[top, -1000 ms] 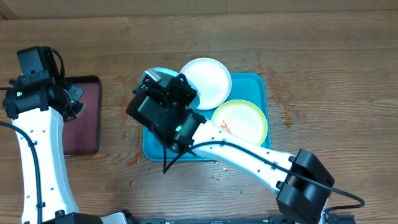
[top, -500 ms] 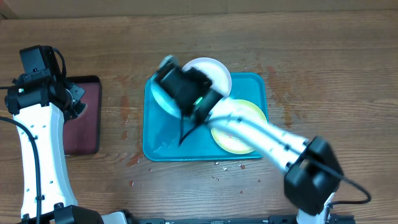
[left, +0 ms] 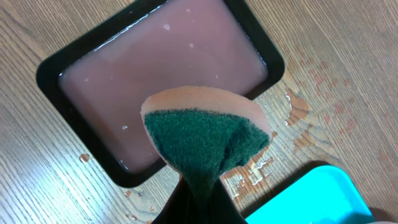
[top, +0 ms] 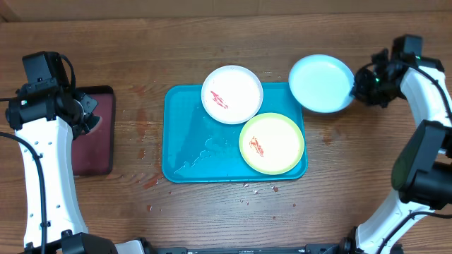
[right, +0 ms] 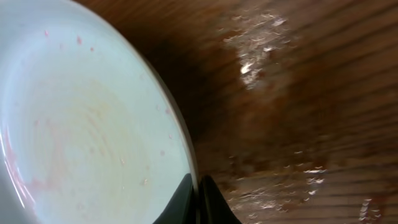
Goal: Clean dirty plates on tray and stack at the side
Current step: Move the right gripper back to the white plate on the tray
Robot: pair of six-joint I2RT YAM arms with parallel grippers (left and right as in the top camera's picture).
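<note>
Table (top: 212, 42): wood with visible grain, matt, with glistening wet patches. Large tray (top: 185, 134): teal plastic, smooth and glossy, its floor carrying a thin film of water. White plate (top: 240, 88), yellow-green plate (top: 282, 137) and pale blue plate (top: 318, 81): smooth plastic with a soft sheen, the first two streaked with red-orange smears, the third with faint pink traces. Sponge (left: 199, 137): rough, fibrous dark green scouring layer backed by smooth peach foam. Small tray (left: 275, 62): glossy black plastic rim, wet maroon floor.
</note>
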